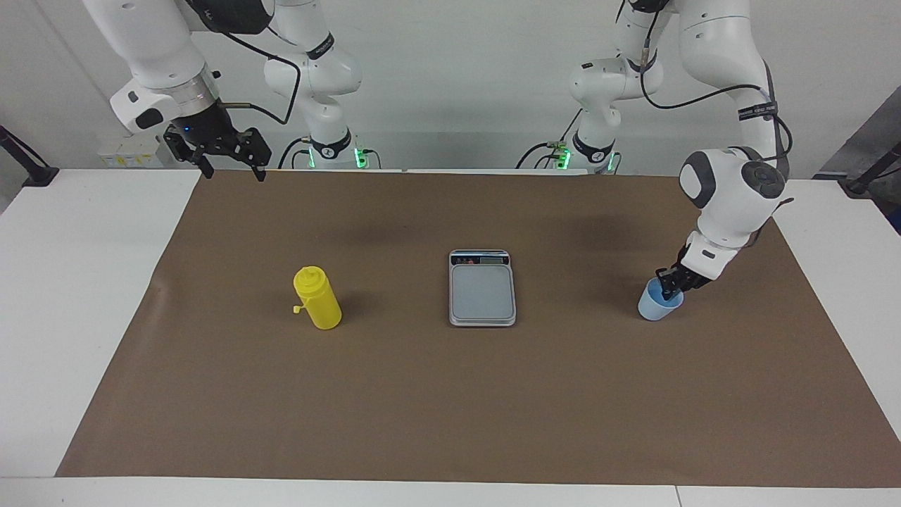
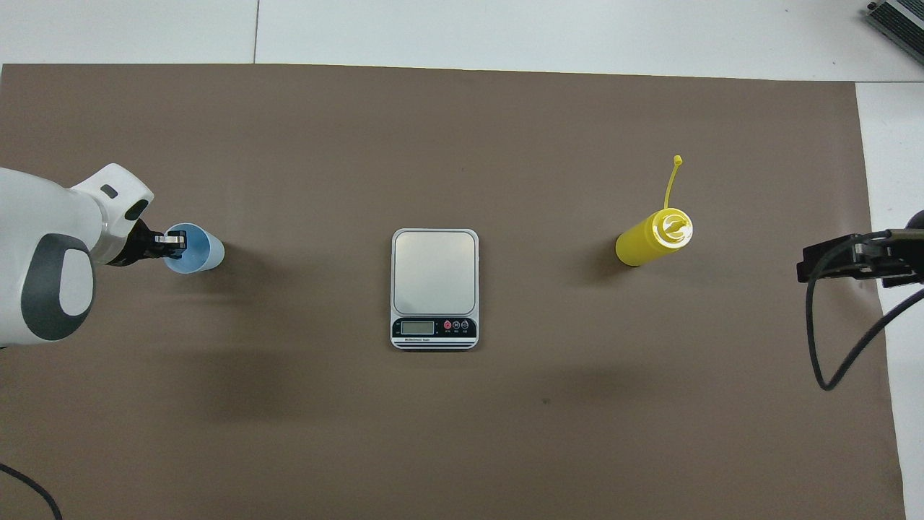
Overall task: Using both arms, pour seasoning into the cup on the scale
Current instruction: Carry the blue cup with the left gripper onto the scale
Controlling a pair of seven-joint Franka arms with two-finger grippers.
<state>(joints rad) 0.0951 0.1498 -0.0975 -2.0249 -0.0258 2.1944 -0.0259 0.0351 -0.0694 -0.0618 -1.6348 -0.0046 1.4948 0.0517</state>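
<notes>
1. Brown paper [image 1: 450, 408] is covering the middle of a white table [image 1: 63, 296], with a pale wall rising where the 2 arms are mounted.
2. At the centre of the paper the scale [image 1: 482, 292] is lying flat, its grey plate bare and its dark display strip at the end nearer to the robots.
3. Toward the left arm's end of the table, well apart from the scale, the cup [image 1: 658, 304] is standing upright on the paper.
4. Down at the cup, the left gripper [image 1: 672, 285] is sitting at the rim, with 1 finger inside the cup and the other outside it; whether the fingers are pressing the wall I cannot tell.
5. Toward the right arm's end, the seasoning [image 1: 318, 299] is standing upright, its small tethered tip cap hanging out to 1 side.
6. Over the paper's edge at its end of the table, the right gripper [image 1: 232, 172] is hanging high, its fingers spread apart and holding nothing.
</notes>
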